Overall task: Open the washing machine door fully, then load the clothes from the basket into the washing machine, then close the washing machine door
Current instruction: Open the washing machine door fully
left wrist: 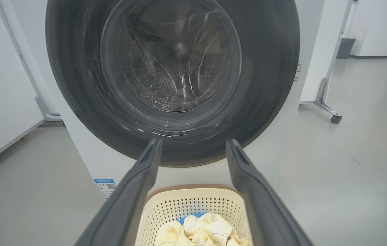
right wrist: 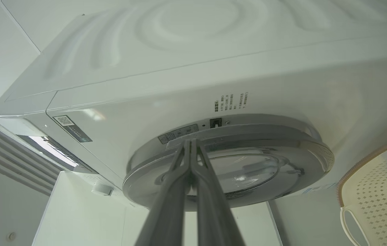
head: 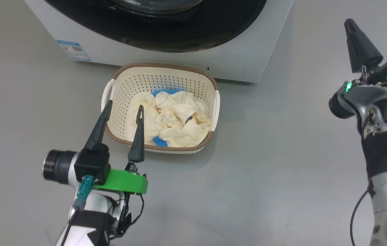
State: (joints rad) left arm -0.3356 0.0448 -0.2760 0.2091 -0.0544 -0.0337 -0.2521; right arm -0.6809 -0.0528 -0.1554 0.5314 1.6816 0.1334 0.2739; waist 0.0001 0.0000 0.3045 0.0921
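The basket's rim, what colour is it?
Brown; the basket shows best in the head view.

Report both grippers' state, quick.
Left gripper: open, empty, over the basket of clothes.
Right gripper: shut, holding nothing, pointed at the washing machine door.

Soft, even light from above fills all three views. In the head view the pale grey floor (head: 254, 191) is bright, with a faint, soft-edged shadow to the right of the small cream perforated plastic basket (head: 121, 85). The wide glossy black rim of the round washing machine door (left wrist: 268, 89) carries streaky white reflections. The right wrist view looks washed out and greenish, and the large white washing machine (right wrist: 282, 78) bows at the edges.
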